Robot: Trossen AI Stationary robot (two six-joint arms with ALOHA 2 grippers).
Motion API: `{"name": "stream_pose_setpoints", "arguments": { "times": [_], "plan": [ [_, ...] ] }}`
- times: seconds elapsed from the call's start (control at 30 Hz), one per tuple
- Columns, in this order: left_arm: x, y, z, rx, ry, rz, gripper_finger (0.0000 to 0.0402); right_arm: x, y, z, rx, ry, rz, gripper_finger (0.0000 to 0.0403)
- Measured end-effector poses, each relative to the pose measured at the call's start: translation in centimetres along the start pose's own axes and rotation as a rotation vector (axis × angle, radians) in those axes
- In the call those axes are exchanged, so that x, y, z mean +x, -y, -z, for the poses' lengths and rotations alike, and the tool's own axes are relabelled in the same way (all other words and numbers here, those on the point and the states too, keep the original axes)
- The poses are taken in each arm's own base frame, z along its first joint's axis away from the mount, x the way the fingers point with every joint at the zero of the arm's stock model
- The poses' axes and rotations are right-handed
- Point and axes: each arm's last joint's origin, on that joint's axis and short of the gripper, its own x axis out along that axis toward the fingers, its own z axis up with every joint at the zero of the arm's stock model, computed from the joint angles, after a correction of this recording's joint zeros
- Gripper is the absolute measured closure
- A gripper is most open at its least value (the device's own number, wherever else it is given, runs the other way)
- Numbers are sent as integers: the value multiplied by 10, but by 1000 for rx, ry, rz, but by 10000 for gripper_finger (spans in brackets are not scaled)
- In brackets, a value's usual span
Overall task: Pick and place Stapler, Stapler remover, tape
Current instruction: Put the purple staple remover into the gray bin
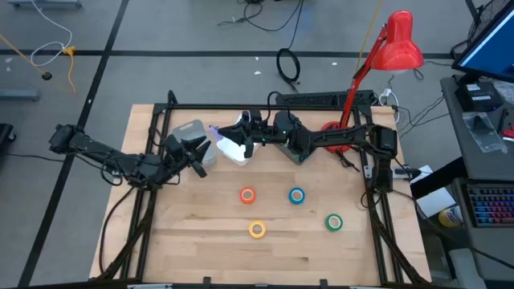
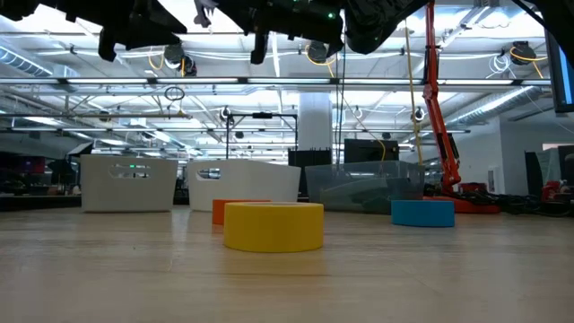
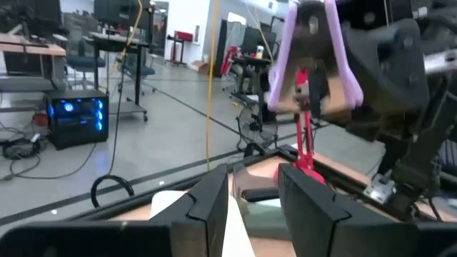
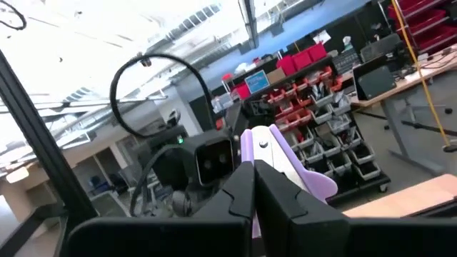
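Four tape rolls lie on the wooden table (image 1: pixel 201 249) in the lower middle of the high view. The orange roll (image 1: pixel 247 194) and the blue roll (image 1: pixel 296 195) sit side by side but apart. The yellow roll (image 1: pixel 256 229) lies below the orange one, and the green roll (image 1: pixel 333 221) lies to the lower right of the blue one. None of them touches another, and no gripper is near them.

In the low view the yellow roll fills the centre, with the orange one partly hidden behind it and the blue one off to the right.

The right gripper (image 1: pixel 229 135) reaches in from the right toward the upper middle of the high view. It is clamped on the purple stapler remover (image 1: pixel 214 131), which is lifted clear of the table (the left wrist view shows it hanging at the top of that frame, pinched from above).

The left gripper (image 1: pixel 202 152) sits just left of centre, beside a grey bin (image 1: pixel 187 131) and close to the right gripper. Whether it grips anything, I cannot tell.

A white bin (image 1: pixel 233 150) lies just below the stapler remover. A red lamp (image 1: pixel 397 44) stands at the upper right.
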Motion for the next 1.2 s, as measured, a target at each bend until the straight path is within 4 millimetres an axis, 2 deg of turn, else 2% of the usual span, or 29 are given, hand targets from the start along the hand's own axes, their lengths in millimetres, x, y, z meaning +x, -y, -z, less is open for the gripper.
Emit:
{"name": "stream_pose_setpoints", "arguments": {
  "times": [0.4,0.83,1.2],
  "plan": [
    [8,-3,-10,29,59,23,275,0,2,1,1,-14,10,403],
    [23,0,-4,37,76,32,275,0,3,2,-3,-26,17,403],
    [24,1,-5,52,93,22,275,0,3,3,-1,-39,16,403]
  ]
}}
